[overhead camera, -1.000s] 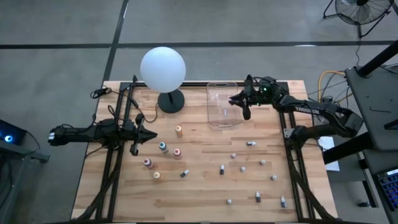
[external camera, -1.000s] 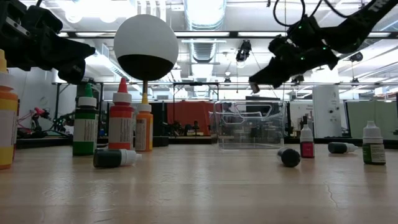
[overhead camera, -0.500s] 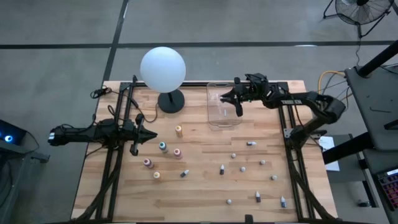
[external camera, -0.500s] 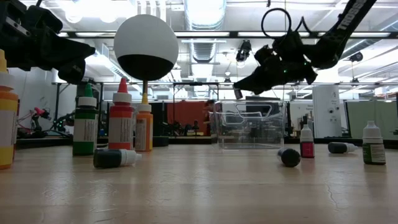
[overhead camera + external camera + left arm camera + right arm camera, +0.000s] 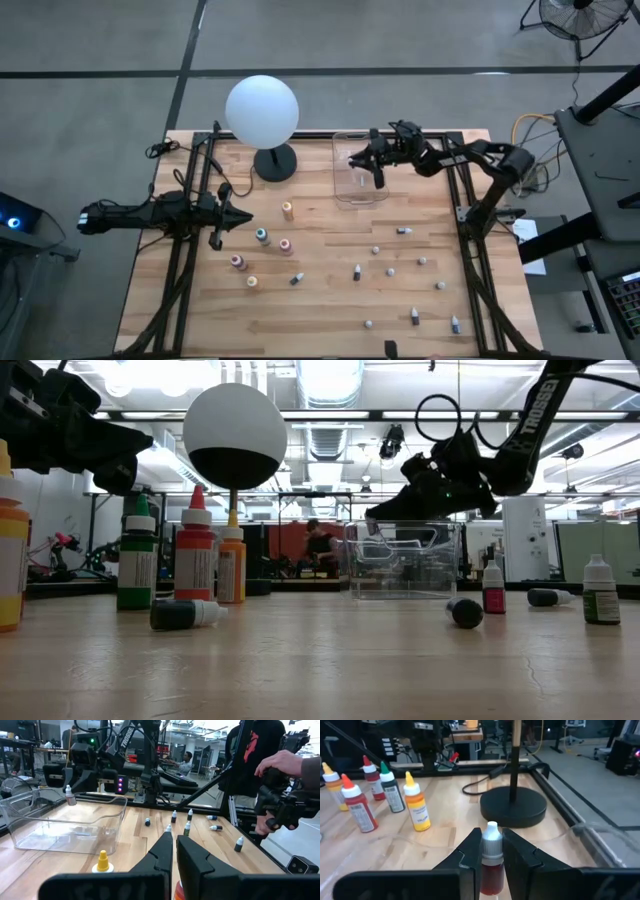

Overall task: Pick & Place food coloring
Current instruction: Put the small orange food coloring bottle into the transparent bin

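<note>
Food coloring bottle (image 5: 490, 865) pinched in right gripper (image 5: 377, 168) jaws above clear bin (image 5: 357, 190); next: spread jaws, drop. Left gripper (image 5: 222, 214) idle, jaws pressed together.

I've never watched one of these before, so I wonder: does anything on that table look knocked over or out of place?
A few little bottles lie on their sides: a green one near the upright big ones, and two small dark ones further right. Nothing looks spilled. The right gripper holds a small red bottle over the clear bin.
</note>
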Available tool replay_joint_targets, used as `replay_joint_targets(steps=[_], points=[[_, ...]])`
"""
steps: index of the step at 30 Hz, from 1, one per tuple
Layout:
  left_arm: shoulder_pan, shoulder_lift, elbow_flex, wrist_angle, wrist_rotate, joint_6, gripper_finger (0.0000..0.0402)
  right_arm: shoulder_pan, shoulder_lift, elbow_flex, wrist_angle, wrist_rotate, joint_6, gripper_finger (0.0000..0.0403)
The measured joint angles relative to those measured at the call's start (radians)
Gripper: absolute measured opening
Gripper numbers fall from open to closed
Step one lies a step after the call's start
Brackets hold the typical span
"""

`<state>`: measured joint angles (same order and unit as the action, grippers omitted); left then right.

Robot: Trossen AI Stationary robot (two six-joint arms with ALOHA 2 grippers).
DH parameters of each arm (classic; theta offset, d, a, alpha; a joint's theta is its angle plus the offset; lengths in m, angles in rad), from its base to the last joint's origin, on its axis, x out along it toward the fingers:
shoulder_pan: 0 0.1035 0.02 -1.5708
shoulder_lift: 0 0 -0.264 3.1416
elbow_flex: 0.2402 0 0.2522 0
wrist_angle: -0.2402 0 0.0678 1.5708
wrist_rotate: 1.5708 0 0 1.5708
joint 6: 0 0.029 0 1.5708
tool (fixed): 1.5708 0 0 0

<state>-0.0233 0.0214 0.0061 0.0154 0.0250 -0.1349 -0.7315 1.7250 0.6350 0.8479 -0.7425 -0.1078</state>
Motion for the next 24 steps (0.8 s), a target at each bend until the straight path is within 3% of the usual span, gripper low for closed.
replay_joint_targets(steps=[24], points=[[0.000,0.000,0.000,0.000,0.000,0.000,0.0000,0.000,0.140,0.087,0.003,0.000,-0.023,0.0050]])
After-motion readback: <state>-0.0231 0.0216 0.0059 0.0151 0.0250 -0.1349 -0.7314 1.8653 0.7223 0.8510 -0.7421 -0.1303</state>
